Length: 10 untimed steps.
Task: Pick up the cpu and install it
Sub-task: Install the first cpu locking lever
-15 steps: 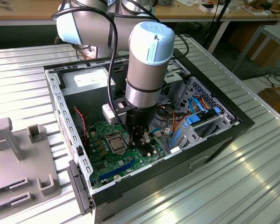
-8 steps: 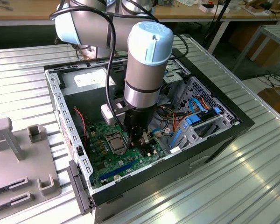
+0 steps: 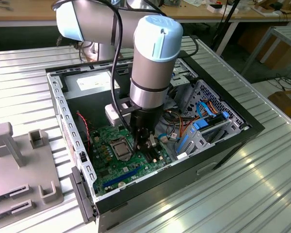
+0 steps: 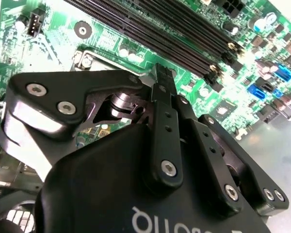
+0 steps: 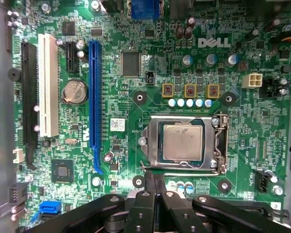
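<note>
Arm: one grey-and-pale-blue jointed robot arm reaches down into an open black desktop computer case (image 3: 223,145), which lies on its side on a ribbed metal counter (image 3: 242,194).

Pincer: the black two-finger pincer (image 5: 157,187) hangs low over the green motherboard (image 5: 121,92). In both wrist views its two slim fingers (image 4: 162,80) stand pressed side by side with no gap and nothing between them: closed and empty.

Task's thing: the small flat square cpu with a dull silvery-grey metal top (image 5: 183,141) lies in the hinged metal socket frame (image 5: 218,145) on the motherboard. In the exterior view the cpu (image 3: 121,148) sits near the board's middle.

Seating: the cpu appears level and square inside the frame. Whether the frame is latched down over it, I cannot tell.

Key relation: in the exterior view the pincer (image 3: 144,141) stands just beside the socket, on the exterior view's right of it, not over it. In the first wrist view the fingertips end just short of the frame's edge, apart from the chip.

Axis: the cpu is square, so no long axis governs; its edges run parallel to the frame's sides and to the long blue expansion slot (image 5: 93,97).

Neighbours: long black memory slots (image 4: 150,24) run behind the fingers in the second wrist view.

Judgement: the chip is in its socket; the pincer holds nothing.
</note>
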### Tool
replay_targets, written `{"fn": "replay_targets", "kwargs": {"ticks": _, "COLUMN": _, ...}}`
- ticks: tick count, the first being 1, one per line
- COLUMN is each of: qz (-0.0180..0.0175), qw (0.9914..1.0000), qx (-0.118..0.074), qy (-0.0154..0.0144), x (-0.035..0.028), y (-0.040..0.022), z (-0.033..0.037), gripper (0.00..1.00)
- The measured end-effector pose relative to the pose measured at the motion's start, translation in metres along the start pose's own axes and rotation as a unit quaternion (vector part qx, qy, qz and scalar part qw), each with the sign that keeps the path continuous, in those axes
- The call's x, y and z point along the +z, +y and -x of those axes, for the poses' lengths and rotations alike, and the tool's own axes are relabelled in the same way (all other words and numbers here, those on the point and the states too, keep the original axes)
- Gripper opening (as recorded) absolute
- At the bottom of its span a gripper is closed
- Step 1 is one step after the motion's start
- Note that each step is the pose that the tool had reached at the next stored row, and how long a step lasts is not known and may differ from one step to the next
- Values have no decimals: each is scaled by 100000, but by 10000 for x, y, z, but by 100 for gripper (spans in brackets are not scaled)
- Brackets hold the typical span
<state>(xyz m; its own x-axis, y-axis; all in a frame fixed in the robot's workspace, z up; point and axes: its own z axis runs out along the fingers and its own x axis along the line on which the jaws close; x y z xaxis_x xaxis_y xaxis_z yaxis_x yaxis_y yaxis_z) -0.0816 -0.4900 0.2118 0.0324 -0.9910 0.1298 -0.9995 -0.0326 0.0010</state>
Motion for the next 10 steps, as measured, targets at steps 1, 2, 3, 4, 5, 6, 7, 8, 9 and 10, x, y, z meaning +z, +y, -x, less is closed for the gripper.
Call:
{"fn": "replay_targets", "kwargs": {"ticks": 1, "qz": -8, "qw": 100000, "qx": 2, "qy": -1, "x": -16, "y": 0, "z": -1, "gripper": 11}}
{"fn": "replay_targets", "kwargs": {"ticks": 2, "qz": -17, "qw": 100000, "qx": 10, "qy": -10, "x": -35, "y": 0, "z": 4, "gripper": 11}}
{"fn": "replay_targets", "kwargs": {"ticks": 3, "qz": -16, "qw": 100000, "qx": 14, "qy": -1, "x": -42, "y": 1, "z": 8, "gripper": 11}}
{"fn": "replay_targets", "kwargs": {"ticks": 4, "qz": -17, "qw": 100000, "qx": 9, "qy": 2, "x": -47, "y": 1, "z": 15, "gripper": 11}}
{"fn": "replay_targets", "kwargs": {"ticks": 5, "qz": -19, "qw": 100000, "qx": 9, "qy": 0, "x": -50, "y": 7, "z": 25, "gripper": 11}}
{"fn": "replay_targets", "kwargs": {"ticks": 6, "qz": -19, "qw": 100000, "qx": 1, "qy": -4, "x": -55, "y": 18, "z": 40, "gripper": 11}}
{"fn": "replay_targets", "kwargs": {"ticks": 7, "qz": -19, "qw": 100000, "qx": 6, "qy": -4, "x": -58, "y": 25, "z": 47, "gripper": 11}}
{"fn": "replay_targets", "kwargs": {"ticks": 8, "qz": -18, "qw": 100000, "qx": 3, "qy": -3, "x": -62, "y": 32, "z": 52, "gripper": 11}}
{"fn": "replay_targets", "kwargs": {"ticks": 9, "qz": -20, "qw": 100000, "qx": 1, "qy": -8, "x": -66, "y": 40, "z": 58, "gripper": 11}}
{"fn": "replay_targets", "kwargs": {"ticks": 10, "qz": -20, "qw": 100000, "qx": 4, "qy": -7, "x": -70, "y": 48, "z": 63, "gripper": 11}}
